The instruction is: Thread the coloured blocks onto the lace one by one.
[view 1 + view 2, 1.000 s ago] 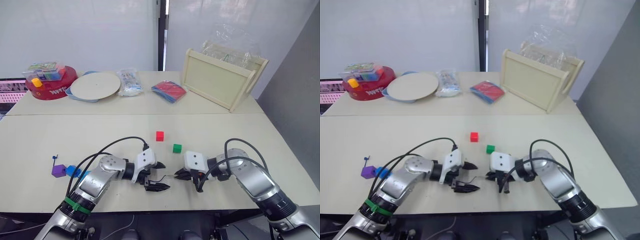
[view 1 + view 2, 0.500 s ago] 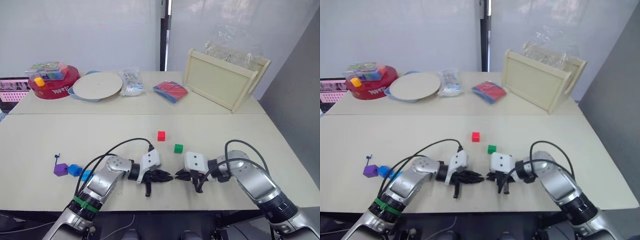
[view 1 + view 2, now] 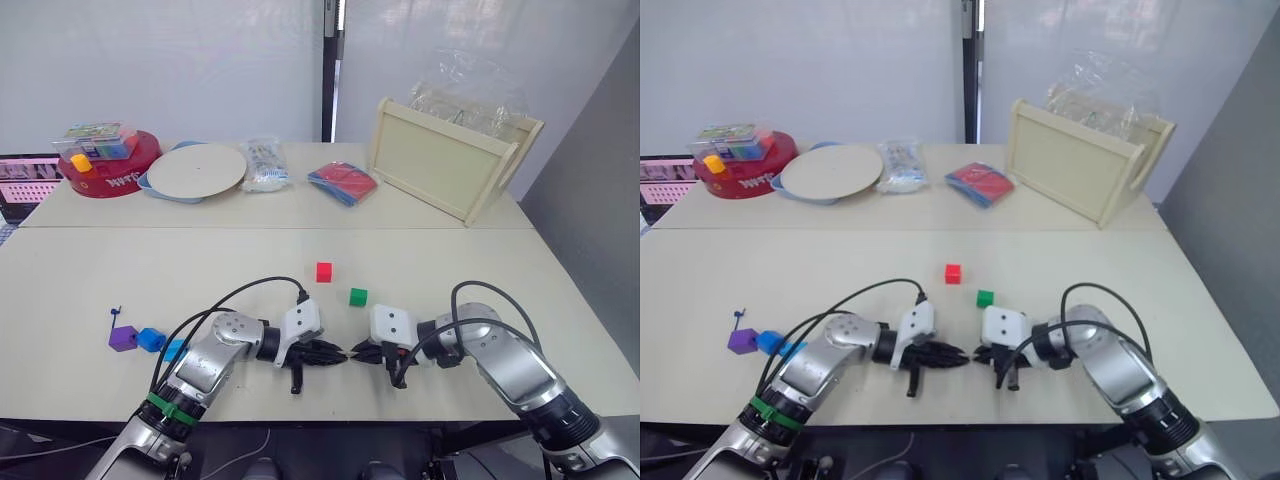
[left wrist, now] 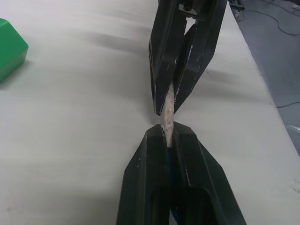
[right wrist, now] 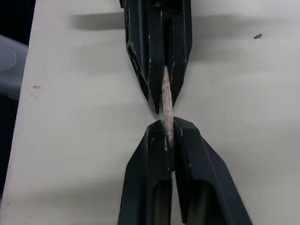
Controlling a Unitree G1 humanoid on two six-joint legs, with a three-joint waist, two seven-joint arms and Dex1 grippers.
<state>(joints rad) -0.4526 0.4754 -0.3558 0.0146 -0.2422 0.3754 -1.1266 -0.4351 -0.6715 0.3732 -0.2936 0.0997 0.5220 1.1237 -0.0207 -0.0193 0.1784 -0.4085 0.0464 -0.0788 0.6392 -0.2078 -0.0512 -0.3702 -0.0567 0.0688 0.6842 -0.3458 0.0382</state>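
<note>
My two grippers meet tip to tip low over the table's front middle. The left gripper (image 3: 337, 354) is shut on the lace's pale stiff tip (image 4: 166, 110). The right gripper (image 3: 359, 353) stands opposite, its fingers closed around the same tip (image 5: 166, 93). A red block (image 3: 323, 271) and a green block (image 3: 358, 296) lie loose just beyond the grippers. Far left, a purple block (image 3: 122, 339), a blue block (image 3: 151, 339) and a light-blue block (image 3: 173, 349) sit in a row, with the lace's dark knotted end (image 3: 114, 313) beside them.
At the back stand a red tub of blocks (image 3: 100, 175), a round plate (image 3: 195, 170), a clear packet (image 3: 262, 162), a red-and-blue pack (image 3: 342, 183) and a wooden tray (image 3: 450, 165) with a plastic bag. Black cables loop over both arms.
The left gripper, open a second ago, swung right and shut on the lace tip held by the right gripper. Both grippers have stayed tip to tip since.
</note>
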